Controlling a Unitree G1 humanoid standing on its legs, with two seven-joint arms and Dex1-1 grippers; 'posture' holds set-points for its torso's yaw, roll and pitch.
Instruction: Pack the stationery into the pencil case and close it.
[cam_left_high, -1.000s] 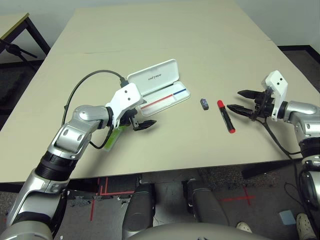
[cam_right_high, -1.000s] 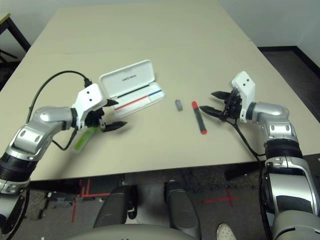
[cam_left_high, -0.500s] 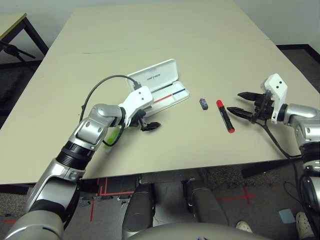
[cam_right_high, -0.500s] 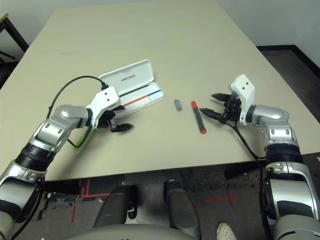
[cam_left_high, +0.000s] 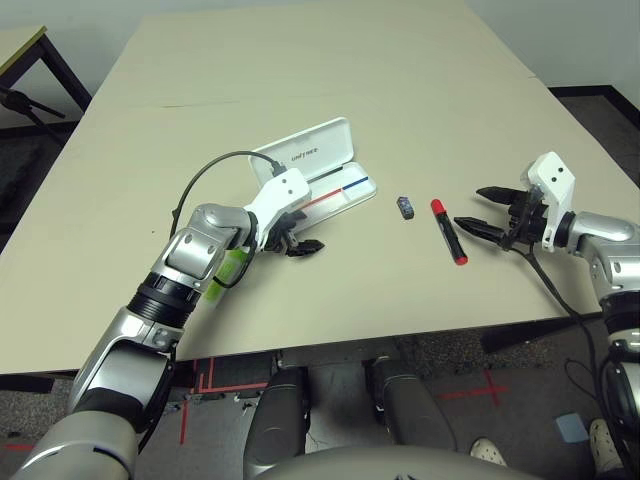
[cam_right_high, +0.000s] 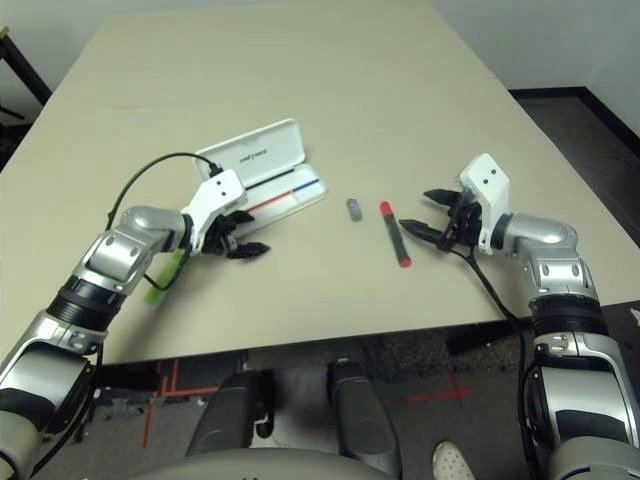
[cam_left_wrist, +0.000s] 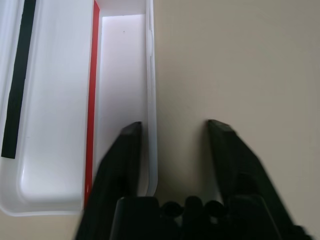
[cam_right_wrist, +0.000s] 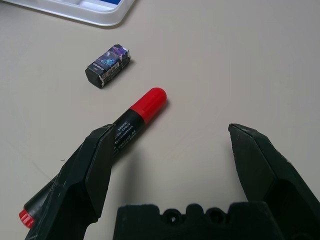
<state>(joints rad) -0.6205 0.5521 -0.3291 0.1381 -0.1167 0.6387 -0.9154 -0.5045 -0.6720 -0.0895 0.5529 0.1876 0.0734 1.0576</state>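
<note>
Wide beige worktop (cam_left_high: 300, 90), carrying all things of the task.

Left arm bent at the elbow, forearm reaching forward and inward across the near-left part of the worktop. Left pincer (cam_left_high: 297, 236) low at the near-left end of the pencil case (cam_left_high: 318, 175), fingers parted by a moderate gap, holding nothing. In the left wrist view one finger (cam_left_wrist: 122, 165) over the tray, the other over bare worktop, with the tray's white rim between them.

Right arm coming in from the right edge, forearm low and pointing toward the middle. Right pincer (cam_left_high: 488, 211) wide open, empty, tips directed at the marker (cam_left_high: 449, 231) and stopping just short of it. In the right wrist view the marker's black body passes under one finger (cam_right_wrist: 92, 165).

Pencil case lying open, left of centre, lid with dark lettering folded back on the far side, tray with red-and-blue stripe on the near side.

Lime-green highlighter (cam_left_high: 229, 272) on the worktop beneath the left forearm, partly hidden by it.

Marker with red cap and black body lying flat right of centre, cap toward the far side.

Tiny dark block (cam_left_high: 405, 206) between case and marker, just beside the cap, touching neither.
</note>
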